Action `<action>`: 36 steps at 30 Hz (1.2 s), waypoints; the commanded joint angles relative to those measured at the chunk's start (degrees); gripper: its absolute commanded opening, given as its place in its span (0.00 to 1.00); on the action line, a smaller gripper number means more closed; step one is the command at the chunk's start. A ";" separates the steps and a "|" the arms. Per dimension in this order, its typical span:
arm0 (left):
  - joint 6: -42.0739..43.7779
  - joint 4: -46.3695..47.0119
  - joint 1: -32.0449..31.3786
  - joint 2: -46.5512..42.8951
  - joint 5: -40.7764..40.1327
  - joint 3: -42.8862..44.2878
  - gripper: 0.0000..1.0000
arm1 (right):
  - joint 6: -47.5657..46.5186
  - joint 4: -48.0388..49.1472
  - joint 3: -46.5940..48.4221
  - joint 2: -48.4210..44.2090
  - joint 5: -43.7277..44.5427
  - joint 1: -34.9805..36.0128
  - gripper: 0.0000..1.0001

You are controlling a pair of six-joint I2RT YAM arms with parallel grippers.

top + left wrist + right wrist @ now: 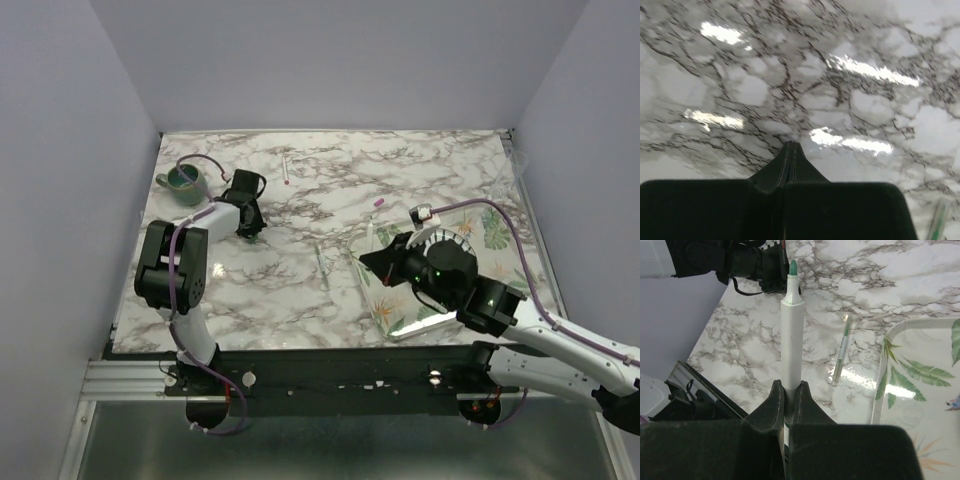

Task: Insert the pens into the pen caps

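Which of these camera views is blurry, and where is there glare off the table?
Left wrist view: the marble table is soft and blurred, with bright glare streaks. Right wrist view: the held green-tipped pen is sharp, with glare on the table beside the lying pen. Top external view: sharp, with glare on the tray.

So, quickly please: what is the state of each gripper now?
Left gripper: closed, holding nothing.
Right gripper: closed on a green-tipped pen.

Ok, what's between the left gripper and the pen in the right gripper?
A loose pen lying flat on the table; the rest is bare marble. The top view shows it.
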 commanded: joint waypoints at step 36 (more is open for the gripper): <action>-77.04 -33.97 -2.25 -3.88 -8.63 10.48 0.54 | -0.14 -3.36 -1.21 -3.45 3.80 -0.04 0.01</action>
